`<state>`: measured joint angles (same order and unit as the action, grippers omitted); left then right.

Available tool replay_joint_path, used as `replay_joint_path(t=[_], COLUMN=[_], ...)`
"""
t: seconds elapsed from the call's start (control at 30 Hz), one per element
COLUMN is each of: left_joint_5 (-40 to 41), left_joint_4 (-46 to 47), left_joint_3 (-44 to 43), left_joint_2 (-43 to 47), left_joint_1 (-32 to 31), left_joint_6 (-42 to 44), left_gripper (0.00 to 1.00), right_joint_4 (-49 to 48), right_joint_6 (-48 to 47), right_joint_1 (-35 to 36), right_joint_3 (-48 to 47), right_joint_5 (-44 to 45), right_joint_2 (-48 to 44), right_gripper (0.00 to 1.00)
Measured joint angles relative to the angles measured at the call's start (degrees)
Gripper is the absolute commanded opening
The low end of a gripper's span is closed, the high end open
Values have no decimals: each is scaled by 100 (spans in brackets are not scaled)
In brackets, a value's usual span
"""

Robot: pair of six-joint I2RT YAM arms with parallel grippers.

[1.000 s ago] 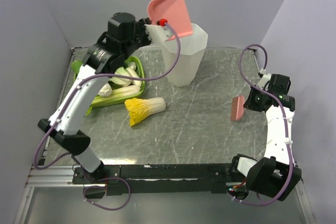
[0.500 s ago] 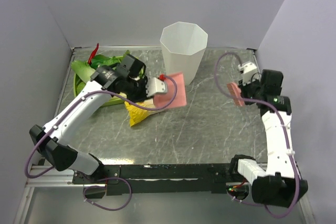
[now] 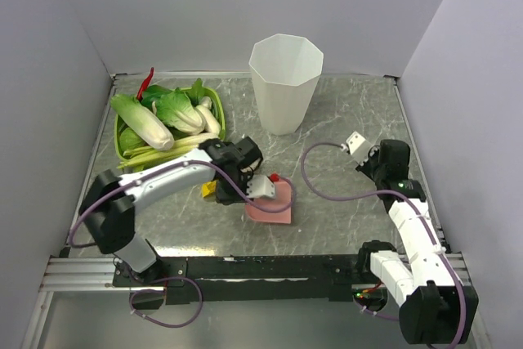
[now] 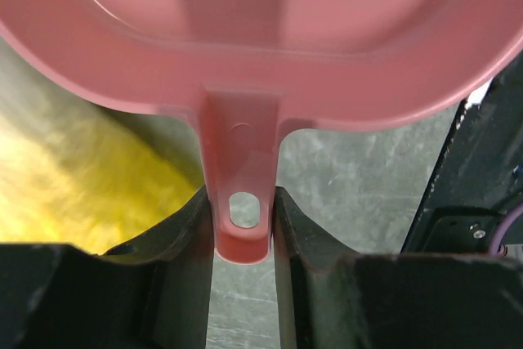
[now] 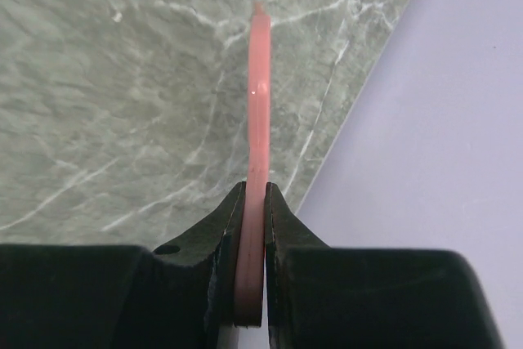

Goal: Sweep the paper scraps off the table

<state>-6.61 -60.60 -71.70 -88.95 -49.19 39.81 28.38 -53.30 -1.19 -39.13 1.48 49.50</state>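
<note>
Now pinches dustpan (image 3: pixel 276 203) by its handle in left gripper (image 4: pixel 243 202), flat at lower centre, mouth rightward; clamps thin pink tool (image 5: pixel 258 104) in right gripper (image 5: pixel 255 194), far right; scraps nowhere visible.

We can read no writing, no label, brand, number or sign, not on the pink dustpan (image 3: pixel 276 207), the white bin (image 3: pixel 284 87), the grey surface (image 3: pixel 343 202)
</note>
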Motion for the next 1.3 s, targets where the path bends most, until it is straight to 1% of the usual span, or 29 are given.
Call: replay_joint_path(t=[0.03, 0.07, 0.13, 0.17, 0.23, 0.27, 0.3, 0.33, 0.37, 0.4, 0.43, 0.47, 0.53, 0.57, 0.63, 0.67, 0.77, 0.87, 0.9, 0.93, 1.0, 1.07, 1.1, 1.13, 1.2, 1.3], left_joint_5=[66, 127, 278, 352, 468, 507, 527, 549, 560, 562, 560, 557, 538, 527, 476, 450, 343, 321, 326, 321, 280, 232, 210, 192, 205, 372], left_joint_4=[63, 129, 289, 345, 442, 474, 507, 546, 581, 632, 649, 669, 741, 763, 798, 804, 831, 957, 1023, 1119, 1388, 1587, 1722, 1891, 2194, 2487], left_joint_3=[39, 61, 81, 81, 81, 83, 90, 109, 138, 181, 208, 225, 247, 249, 262, 275, 345, 444, 457, 457, 435, 304, 210, 155, 199, 538], left_joint_2=[-155, -297, -560, -675, -929, -1043, -1137, -1198, -1233, -1241, -1239, -1237, -1224, -1215, -1185, -1163, -1003, -632, -457, -284, 92, 387, 485, 562, 717, 1045], left_joint_1=[-98, -157, -205, -225, -238, -247, -254, -260, -271, -278, -282, -289, -299, -302, -304, -304, -304, -267, -238, -188, 50, 492, 758, 1043, 1521, 1976], left_joint_6=[-44, -116, -291, -382, -577, -660, -734, -798, -852, -911, -935, -962, -1036, -1064, -1102, -1106, -1115, -1117, -1178, -1268, -1574, -1950, -2173, -2371, -2702, -3012], left_gripper=[10, 11, 17, 18, 23, 25, 32, 35, 40, 43, 45, 46, 49, 50, 52, 53, 57, 59, 62, 63, 65, 68, 89, 97, 96, 96], right_joint_4=[-184, -334, -555, -586, -562, -518, -448, -400, -321, -214, -72, 116, 485, 732, 1314, 1617, 2542, 3185, 3327, 3397, 3456, 3442, 3357, 3217, 3010, 2680], right_joint_6=[-129, -256, -490, -590, -726, -769, -796, -807, -809, -809, -798, -796, -767, -756, -726, -706, -634, -361, -184, 35, 490, 1049, 1394, 1773, 2402, 3185], right_joint_1=[9, 11, 22, 24, 33, 33, 35, 37, 37, 42, 46, 48, 48, 52, 59, 59, 59, 59, 59, 59, 59, 59, 61, 68, 68, 68], right_joint_3=[184, 363, 684, 817, 988, 1029, 1051, 1062, 1064, 1067, 1067, 1069, 1064, 1060, 999, 935, 525, -118, -354, -584, -1001, -1375, -1519, -1628, -1773, -1906], right_joint_5=[83, 151, 240, 251, 238, 221, 190, 168, 111, 42, -55, -177, -409, -553, -857, -1025, -1497, -1888, -1980, -2068, -2155, -2118, -1987, -1805, -1434, -918], right_joint_2=[-37, -74, -144, -175, -214, -238, -280, -328, -402, -490, -588, -697, -868, -944, -1084, -1147, -1237, -1237, -1207, -1145, -1038, -822, -680, -516, -179, 315], right_gripper=[3, 11, 14, 17, 18, 21, 22, 24, 32, 37, 42, 50, 58, 66, 73, 84, 97, 99, 99, 100, 100, 100, 100, 100, 100, 100])
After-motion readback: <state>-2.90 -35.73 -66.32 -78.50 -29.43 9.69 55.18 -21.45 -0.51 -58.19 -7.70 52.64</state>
